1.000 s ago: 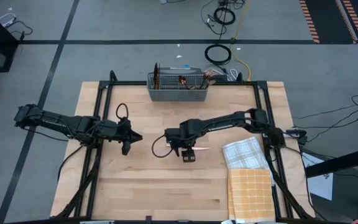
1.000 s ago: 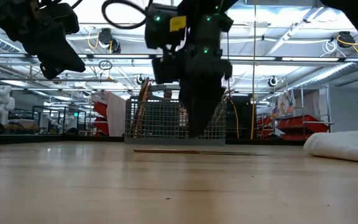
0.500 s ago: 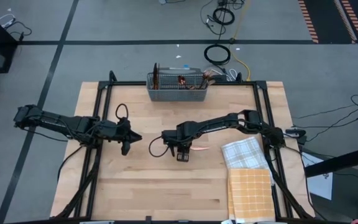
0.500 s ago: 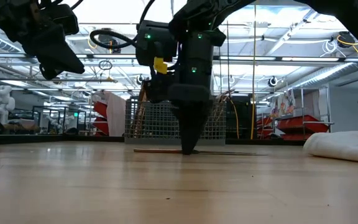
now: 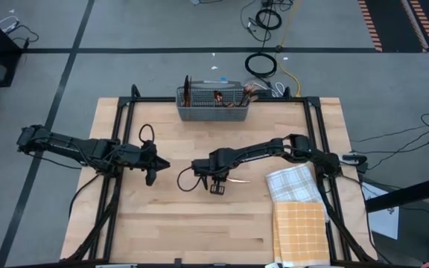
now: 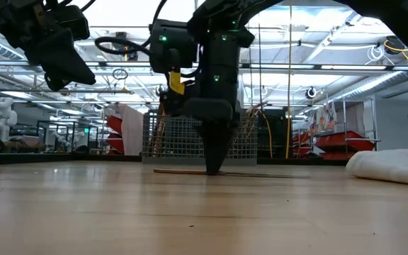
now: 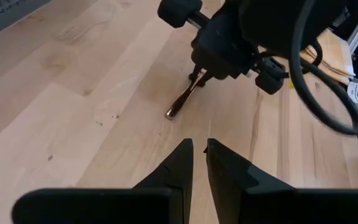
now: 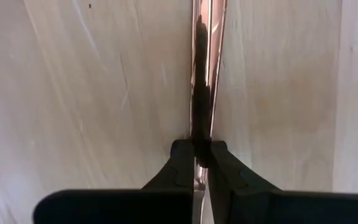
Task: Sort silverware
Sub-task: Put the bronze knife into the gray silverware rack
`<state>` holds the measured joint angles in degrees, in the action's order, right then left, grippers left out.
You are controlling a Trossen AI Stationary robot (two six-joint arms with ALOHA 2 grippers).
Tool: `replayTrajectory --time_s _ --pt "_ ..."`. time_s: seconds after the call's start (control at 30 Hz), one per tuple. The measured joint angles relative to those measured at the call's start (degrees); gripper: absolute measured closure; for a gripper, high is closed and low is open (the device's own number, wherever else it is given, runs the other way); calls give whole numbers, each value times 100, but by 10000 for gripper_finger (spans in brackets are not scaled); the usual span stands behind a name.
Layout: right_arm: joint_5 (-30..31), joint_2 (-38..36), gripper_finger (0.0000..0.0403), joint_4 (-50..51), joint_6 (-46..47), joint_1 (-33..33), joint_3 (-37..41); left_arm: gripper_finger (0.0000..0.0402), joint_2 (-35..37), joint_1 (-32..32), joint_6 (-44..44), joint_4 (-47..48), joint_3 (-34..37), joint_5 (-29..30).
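A slim copper piece of silverware (image 6: 261,173) lies flat on the wooden table near its middle; what kind it is does not show. My right gripper (image 5: 217,187) points straight down and is shut on it. More copper silverware (image 5: 218,97) stands in the grey mesh caddy (image 5: 212,112) at the far edge. My left gripper (image 7: 198,148) hovers above the table's left half with only a narrow gap between its fingers and nothing in it. My right gripper pinches the piece's thin shaft (image 8: 202,134) between its two fingertips, some way in from one end. The fingers come from above, pointing down, and lie across the piece. The piece rests flat on the table, both ends (image 7: 170,113) sticking out past the fingers.
Two checked cloths, one white (image 5: 295,182) and one orange (image 5: 300,231), lie at the near right. Black frame rails (image 5: 121,149) run along both sides of the table. Bare wood lies between the grippers and toward the near edge.
My right gripper has come down onto the table, shifting slightly toward the left edge and rolling a little, and has shut on the copper piece. The piece lies where it was.
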<state>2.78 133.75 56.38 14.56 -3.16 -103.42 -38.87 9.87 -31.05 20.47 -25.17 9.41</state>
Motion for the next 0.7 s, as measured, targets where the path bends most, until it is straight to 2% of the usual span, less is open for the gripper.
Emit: replayTrajectory --time_s 0.37,0.7 --pt "45 9 403 419 173 -86 -799 349 0 0 25 19 0 -63" --pt "766 -1 403 1184 -302 -18 -1576 349 0 0 26 26 0 -68"
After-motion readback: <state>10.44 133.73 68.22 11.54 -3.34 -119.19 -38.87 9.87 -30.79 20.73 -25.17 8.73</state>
